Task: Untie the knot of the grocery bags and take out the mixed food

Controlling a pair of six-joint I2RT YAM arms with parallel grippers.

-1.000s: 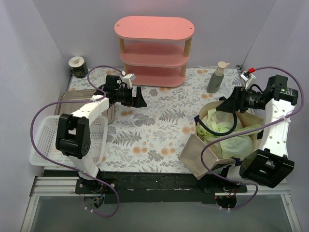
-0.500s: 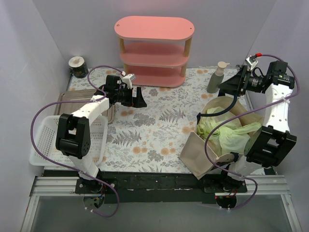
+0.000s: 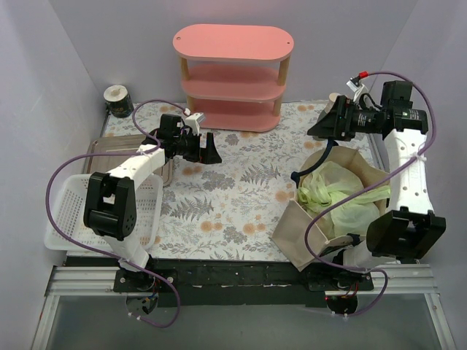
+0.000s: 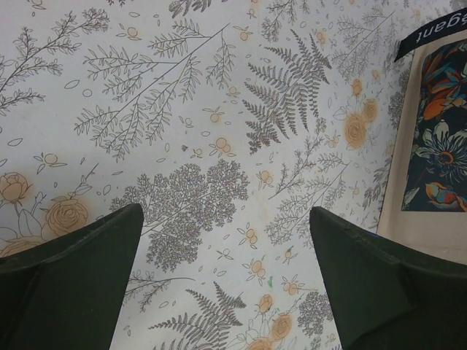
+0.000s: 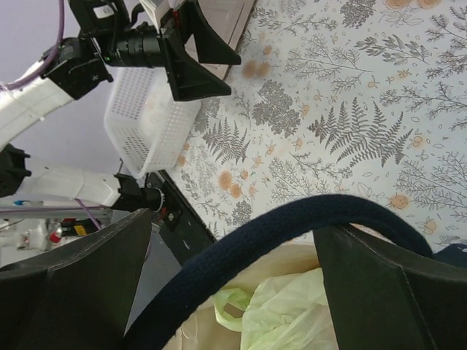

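Observation:
The beige tote (image 3: 303,233) stands at the right front and holds the crinkly yellow-green plastic bag (image 3: 339,191). The bag's handle loops (image 5: 244,321) lie at its left end; I cannot tell if they are knotted. My right gripper (image 3: 322,125) is raised above the tote's far left corner, jaws wide open. The tote's navy handle (image 5: 292,222) runs across the gap between its fingers (image 5: 95,284) and hangs down (image 3: 321,157). My left gripper (image 3: 210,149) is open and empty, low over the cloth at the back left (image 4: 226,219). No food shows.
A pink shelf (image 3: 233,73) stands at the back. A white mesh basket (image 3: 69,211) and a metal tray (image 3: 120,144) are on the left. A small tin (image 3: 117,100) sits in the back left corner. The tote's printed side (image 4: 438,146) shows in the left wrist view.
My right gripper has risen and swung back and left, away from the tote's opening. The navy handle has lifted with it. The left arm has not moved.

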